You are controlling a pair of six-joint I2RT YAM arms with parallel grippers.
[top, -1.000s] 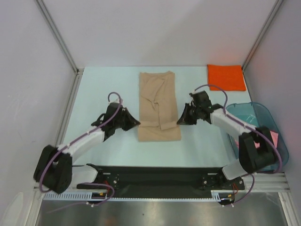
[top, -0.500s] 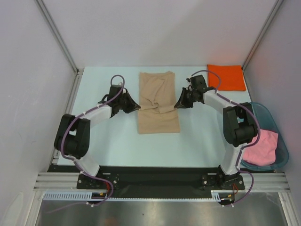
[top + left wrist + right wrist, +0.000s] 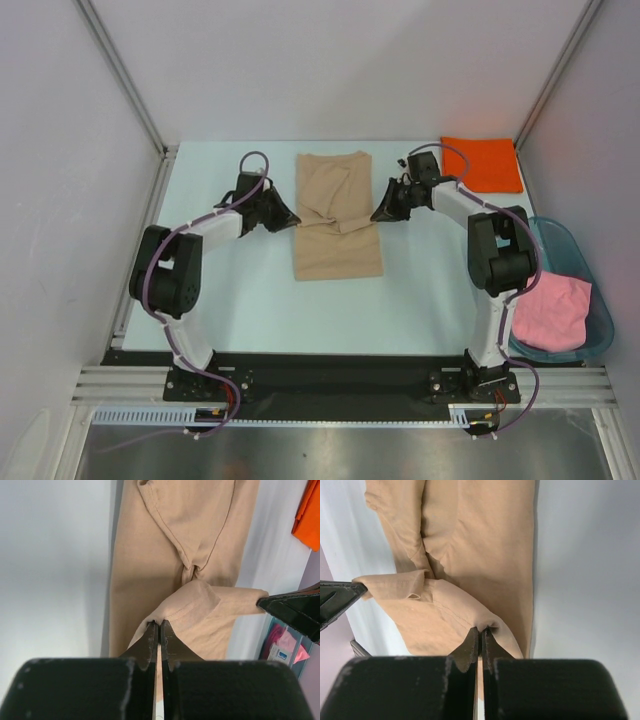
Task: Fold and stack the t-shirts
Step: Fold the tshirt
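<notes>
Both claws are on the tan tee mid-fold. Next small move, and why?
Probably open both claws and let both corners go where they are. The left claw and right claw each pinch a hem corner of the tan tee, raised and folded about halfway over its body.

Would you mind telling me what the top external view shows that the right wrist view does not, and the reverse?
Only the top external view shows the folded orange t-shirt at the far right corner and the pink t-shirt in the teal tub. Only the right wrist view shows close up the right hand shut on a raised fold of the tan t-shirt. Both show the tan t-shirt pinched from opposite sides, the left hand facing the right.
</notes>
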